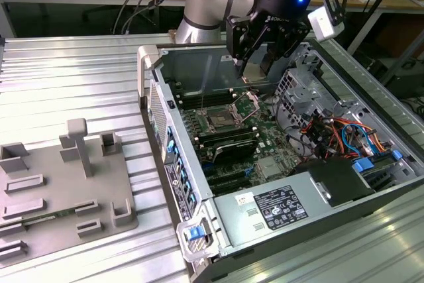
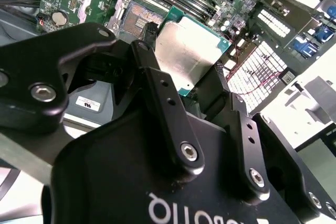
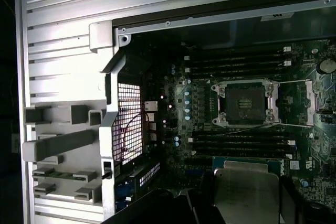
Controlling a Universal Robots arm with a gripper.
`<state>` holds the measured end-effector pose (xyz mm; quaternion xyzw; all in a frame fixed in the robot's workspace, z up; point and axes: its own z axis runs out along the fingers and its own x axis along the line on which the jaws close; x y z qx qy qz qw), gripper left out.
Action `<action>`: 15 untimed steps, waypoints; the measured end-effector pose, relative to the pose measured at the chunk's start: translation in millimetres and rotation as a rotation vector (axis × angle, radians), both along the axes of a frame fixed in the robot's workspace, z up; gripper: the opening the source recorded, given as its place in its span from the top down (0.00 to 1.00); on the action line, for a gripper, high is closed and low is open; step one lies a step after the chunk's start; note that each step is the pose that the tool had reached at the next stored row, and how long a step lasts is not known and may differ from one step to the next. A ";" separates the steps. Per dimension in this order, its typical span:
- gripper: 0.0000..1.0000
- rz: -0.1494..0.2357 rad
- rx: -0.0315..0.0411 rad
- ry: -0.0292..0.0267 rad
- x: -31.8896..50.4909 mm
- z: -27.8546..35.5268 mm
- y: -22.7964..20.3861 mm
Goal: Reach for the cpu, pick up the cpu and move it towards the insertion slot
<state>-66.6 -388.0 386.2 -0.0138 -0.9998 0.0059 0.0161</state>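
The cpu (image 2: 189,51) is a thin square chip with a pale metal top and green edge, held above the motherboard. My gripper (image 2: 181,65) is shut on it, with one black finger (image 2: 157,85) on each side. The chip's metal top (image 3: 245,187) also shows in the first wrist view. The insertion slot (image 3: 245,103) is the square socket with a dark centre and shiny frame, its wire levers swung out. In the exterior view my gripper (image 1: 255,64) hangs over the back of the open computer case, a little beyond the insertion slot (image 1: 220,122).
Long black memory slots (image 3: 236,142) flank the socket. A power supply with a white label (image 1: 278,207) fills the case's near end, and a drive cage with coloured cables (image 1: 331,130) sits at the exterior view's right. A grey fixture tray (image 1: 66,183) lies on the ribbed table.
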 end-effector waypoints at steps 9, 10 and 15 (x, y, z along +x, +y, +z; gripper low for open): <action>0.45 -0.006 0.0002 -0.0001 0.0 -0.2 16.1; 0.45 -0.007 0.0000 0.0000 0.0 -0.1 19.8; 0.45 -0.010 0.0001 0.0000 0.0 -0.3 33.8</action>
